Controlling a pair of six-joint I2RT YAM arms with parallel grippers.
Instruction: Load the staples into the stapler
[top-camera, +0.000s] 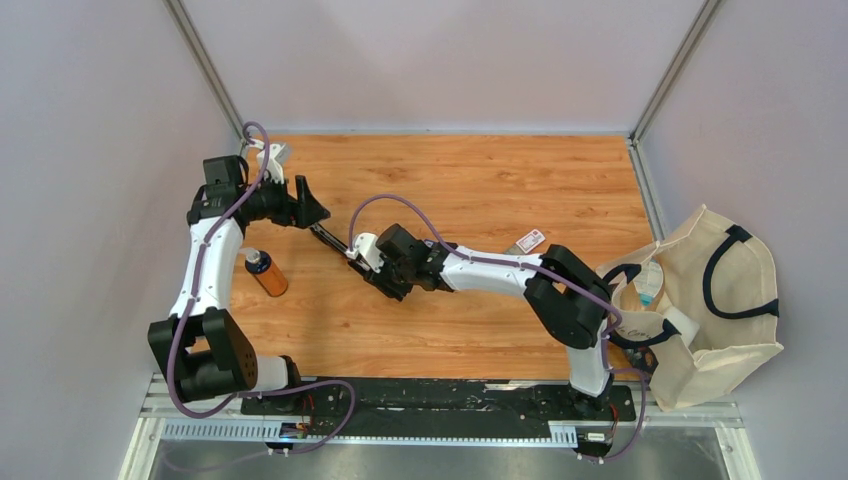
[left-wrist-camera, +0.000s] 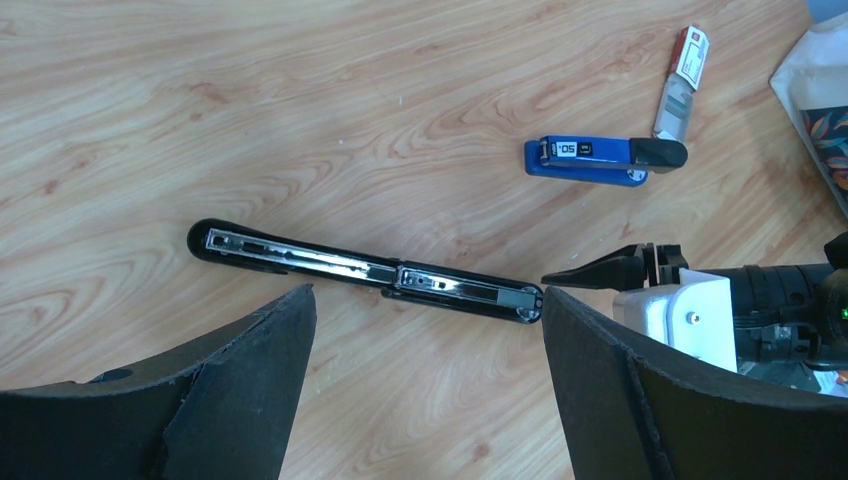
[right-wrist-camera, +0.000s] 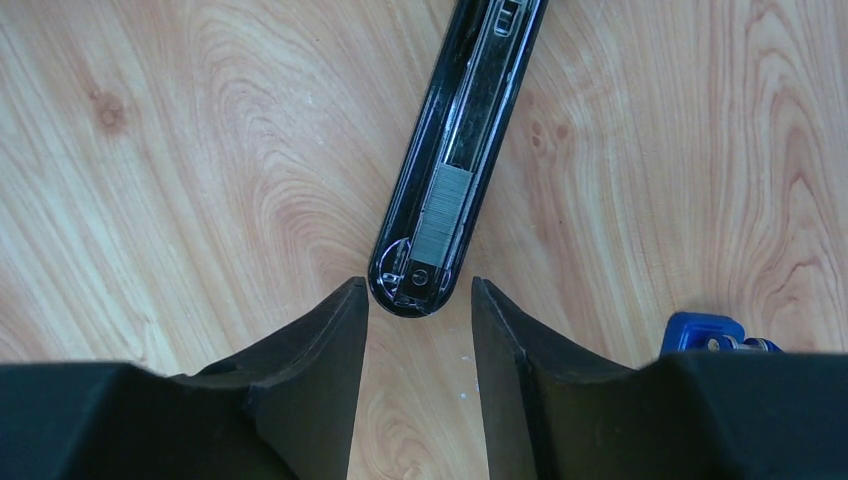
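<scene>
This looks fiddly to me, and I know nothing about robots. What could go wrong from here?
The staples lie uncovered in the open black stapler; the right fingers flank its tip, so a bump might knock the strip askew. Nothing pins that stapler down: the left fingers hang wide apart over it, so it may slide or spin. The blue stapler lies close by and could get knocked.

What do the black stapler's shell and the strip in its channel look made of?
The black stapler: glossy shell, probably plastic or painted metal, going by sharp highlights along its edge. The staple strip: grey metal, seemingly, with fine ribs and a dull sheen.
</scene>
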